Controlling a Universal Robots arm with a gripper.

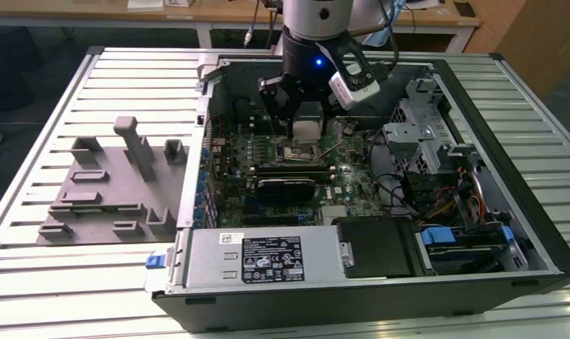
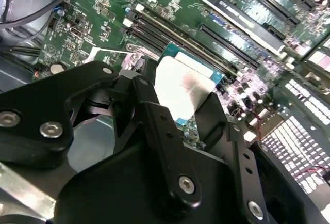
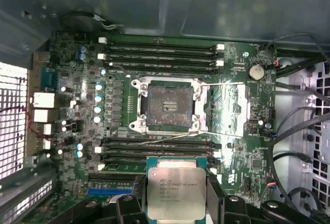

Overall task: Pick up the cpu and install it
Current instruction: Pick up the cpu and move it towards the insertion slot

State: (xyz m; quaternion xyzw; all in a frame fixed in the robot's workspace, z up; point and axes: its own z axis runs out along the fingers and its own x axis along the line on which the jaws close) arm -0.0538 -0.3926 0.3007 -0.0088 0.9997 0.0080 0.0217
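**Cpu** (image 3: 176, 193): flat square chip with a matt silver lid and green rim. It is clamped by two opposite edges between the black metal fingers (image 2: 154, 126) of the gripper (image 1: 306, 135) and held above the green motherboard (image 3: 237, 146) inside the open computer case (image 1: 379, 300).

**Socket** (image 3: 167, 104): dark recess in a silver frame, uncovered, apart from the chip, with rows of black memory slots (image 3: 160, 53) on either side. A thin metal lever (image 3: 175, 137) crosses between socket and chip.

**Fixture blocks** (image 1: 115, 183): grey, moulded. They stand on the ribbed metal tabletop (image 1: 39, 282), at the exterior view's left of the case.
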